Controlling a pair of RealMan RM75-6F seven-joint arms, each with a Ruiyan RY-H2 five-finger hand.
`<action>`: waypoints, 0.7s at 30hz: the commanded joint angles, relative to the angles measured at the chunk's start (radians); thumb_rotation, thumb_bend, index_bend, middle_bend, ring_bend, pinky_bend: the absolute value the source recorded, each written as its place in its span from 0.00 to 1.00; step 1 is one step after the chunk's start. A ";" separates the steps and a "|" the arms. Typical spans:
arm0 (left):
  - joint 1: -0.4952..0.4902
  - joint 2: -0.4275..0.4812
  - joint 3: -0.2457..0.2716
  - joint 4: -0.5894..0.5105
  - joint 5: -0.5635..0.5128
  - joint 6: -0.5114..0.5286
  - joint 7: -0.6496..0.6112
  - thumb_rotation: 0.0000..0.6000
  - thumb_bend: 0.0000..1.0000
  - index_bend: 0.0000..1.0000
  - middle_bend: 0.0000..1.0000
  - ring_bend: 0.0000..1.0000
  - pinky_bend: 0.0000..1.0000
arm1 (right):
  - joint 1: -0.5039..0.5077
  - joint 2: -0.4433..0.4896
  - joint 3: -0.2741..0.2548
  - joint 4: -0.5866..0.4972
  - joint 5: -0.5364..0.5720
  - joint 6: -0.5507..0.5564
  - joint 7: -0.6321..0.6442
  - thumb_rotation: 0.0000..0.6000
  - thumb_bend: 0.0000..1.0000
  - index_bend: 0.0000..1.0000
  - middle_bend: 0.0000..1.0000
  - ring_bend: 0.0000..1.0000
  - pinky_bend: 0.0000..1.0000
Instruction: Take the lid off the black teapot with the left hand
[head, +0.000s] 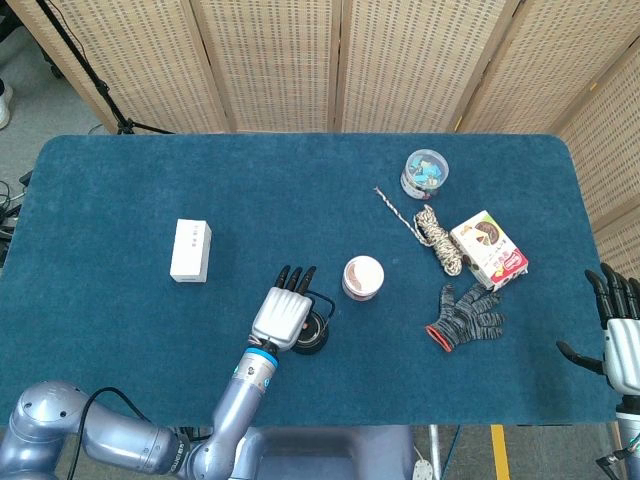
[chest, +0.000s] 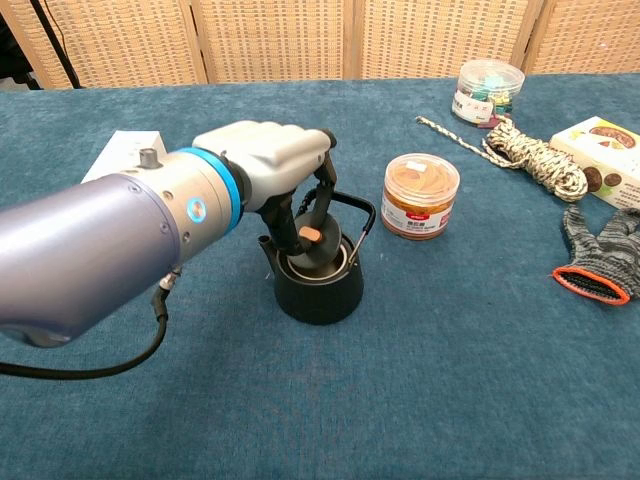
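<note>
**Lid pinched and coming up off the black teapot**

My left robot hand (chest: 268, 160) is over the black teapot (chest: 318, 285), which stands upright on the blue worktop (chest: 420, 380) a little left of centre and toward the near edge, just left of the orange-lidded jar (chest: 420, 194). My fingers (chest: 322, 190) reach down inside the wire handle and pinch the lid (chest: 312, 250) by its small orange knob (chest: 311, 234). In the chest view the lid looks tilted and raised slightly above the pot's rim, so I judge I am at the lift itself, grasp already made. From the head view my left robot hand (head: 282, 316) hides the left part of the pot, so I cannot confirm the gap there.

Next I need a straight, steady pull upward, keeping the pinch firm and steering the lid clear of the handle arching over the opening.

The pot's long axis is vertical. Its handle leans toward the right, and the stub at its left rim may be the spout; I cannot tell.

My right robot hand (head: 622, 335) hangs off the worktop's right edge, fingers spread, holding nothing.
</note>
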 joint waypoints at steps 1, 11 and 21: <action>-0.001 0.025 -0.006 -0.034 0.013 0.012 -0.005 1.00 0.33 0.67 0.00 0.00 0.00 | 0.000 -0.001 -0.001 0.000 -0.001 0.000 -0.002 1.00 0.00 0.00 0.00 0.00 0.00; 0.017 0.158 -0.023 -0.136 0.021 0.039 -0.018 1.00 0.33 0.67 0.00 0.00 0.00 | 0.000 -0.003 -0.003 -0.002 -0.004 0.000 -0.011 1.00 0.00 0.00 0.00 0.00 0.00; 0.072 0.289 0.025 -0.062 -0.082 -0.075 -0.121 1.00 0.33 0.67 0.00 0.00 0.00 | 0.001 -0.010 -0.012 -0.007 -0.014 -0.002 -0.030 1.00 0.00 0.00 0.00 0.00 0.00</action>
